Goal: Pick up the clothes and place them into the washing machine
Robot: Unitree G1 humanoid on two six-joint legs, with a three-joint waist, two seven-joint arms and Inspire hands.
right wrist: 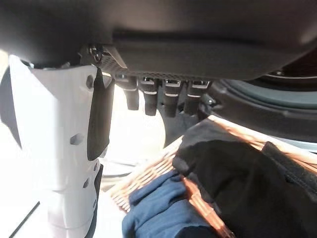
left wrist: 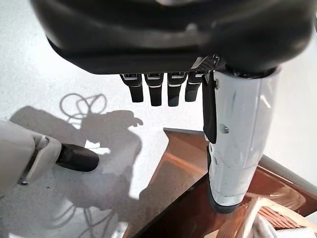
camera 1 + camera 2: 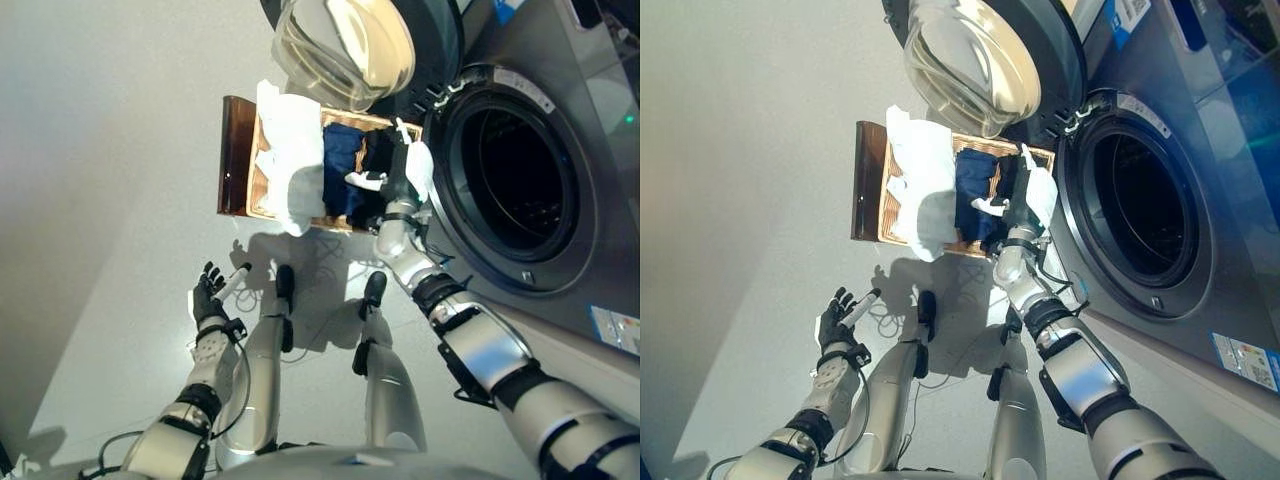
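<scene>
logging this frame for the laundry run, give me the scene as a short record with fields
washing machine: front loader, door swung open, drum looks dark inside
basket: wicker basket on a brown wooden stand beside the machine
clothes: white cloth, dark blue garment and black garment, all in the basket
right hand: over the basket above the dark clothes, fingers straight, holding nothing
left hand: low over the floor, away from the basket, open and empty
task state: no clothes picked up yet
</scene>
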